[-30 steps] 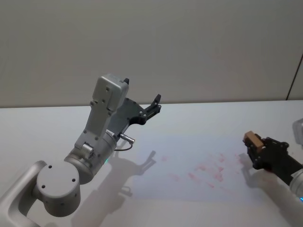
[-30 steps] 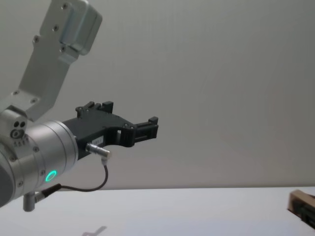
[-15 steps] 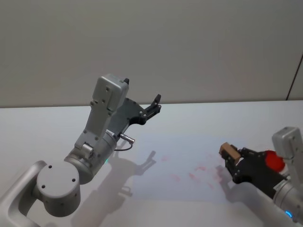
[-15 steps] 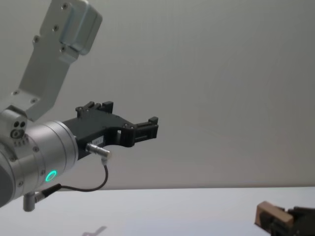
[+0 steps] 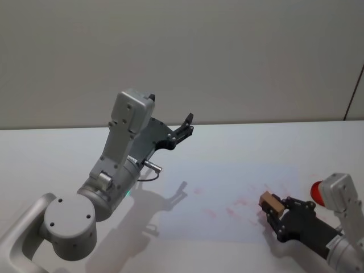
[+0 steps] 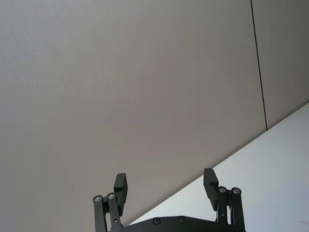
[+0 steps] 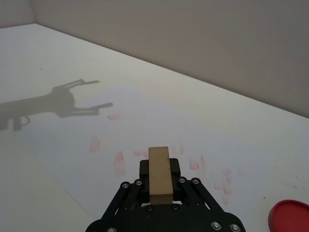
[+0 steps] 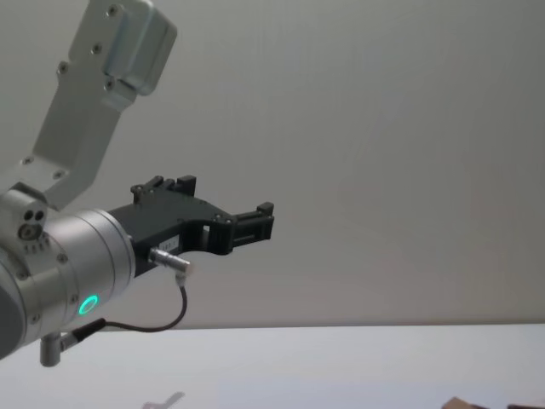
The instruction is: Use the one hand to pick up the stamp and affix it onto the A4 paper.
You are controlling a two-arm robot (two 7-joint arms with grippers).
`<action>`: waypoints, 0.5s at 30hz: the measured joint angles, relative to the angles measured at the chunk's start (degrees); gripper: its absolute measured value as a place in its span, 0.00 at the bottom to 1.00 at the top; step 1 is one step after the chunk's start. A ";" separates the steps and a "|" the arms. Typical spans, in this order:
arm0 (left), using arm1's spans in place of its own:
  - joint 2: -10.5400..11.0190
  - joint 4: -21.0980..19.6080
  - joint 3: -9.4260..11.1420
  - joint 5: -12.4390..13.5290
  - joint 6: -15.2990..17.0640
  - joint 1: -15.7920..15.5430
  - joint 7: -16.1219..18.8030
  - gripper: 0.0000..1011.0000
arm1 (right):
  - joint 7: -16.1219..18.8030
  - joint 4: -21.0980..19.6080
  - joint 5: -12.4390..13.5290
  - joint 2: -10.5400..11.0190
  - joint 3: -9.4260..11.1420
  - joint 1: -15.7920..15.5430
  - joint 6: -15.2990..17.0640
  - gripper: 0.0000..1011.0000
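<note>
Against a grey wall [image 5: 227, 57], the desk [image 5: 45, 153] bears red-smudged A4 paper [image 5: 227, 182]. Right claw [image 5: 272, 211] pinches the stamp [image 5: 269, 200], left claw [image 5: 187, 124] gapes wide; a red disc [image 7: 289, 217] is cut off.

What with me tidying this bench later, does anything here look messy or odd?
Yes: the A4 paper is littered with faint red prints, scattered at mixed angles and smudged rather than lined up. The right gripper holds the stamp over them; the left gripper hangs raised and open on the left.
</note>
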 joint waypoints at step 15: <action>0.00 0.00 0.00 0.00 0.00 0.00 0.00 0.99 | -0.88 0.06 -0.69 0.83 -0.28 -1.97 -0.27 0.22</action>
